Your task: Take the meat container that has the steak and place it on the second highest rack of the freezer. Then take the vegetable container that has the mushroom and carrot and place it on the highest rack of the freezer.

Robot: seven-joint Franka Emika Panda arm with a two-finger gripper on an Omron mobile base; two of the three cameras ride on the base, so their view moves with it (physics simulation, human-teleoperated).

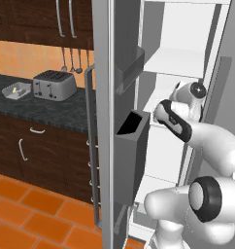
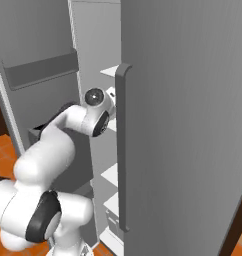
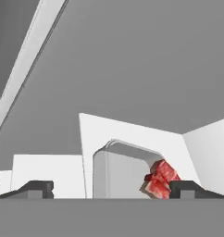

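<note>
In the left base view, the white arm (image 1: pixel 207 141) reaches past the open door (image 1: pixel 109 121) into the freezer (image 1: pixel 177 63), among its white shelves; on the dark counter (image 1: pixel 46 107) to the left, well apart, the vegetable container (image 1: pixel 16 91) sits just beside a silver toaster (image 1: pixel 54 84). In the right base view, the arm's wrist passes behind the closed door (image 2: pixel 188 125) with its long bar handle (image 2: pixel 123 150), the hand hidden inside the cabinet. In the hand view, the jaws stand wide and released, the two dark fingertips (image 3: pixel 37 189) flanking the meat container (image 3: pixel 121 173), which rests on a white freezer shelf (image 3: pixel 49 173); the red steak (image 3: pixel 159 181) lies at the tray's right side, close to the right fingertip.
</note>
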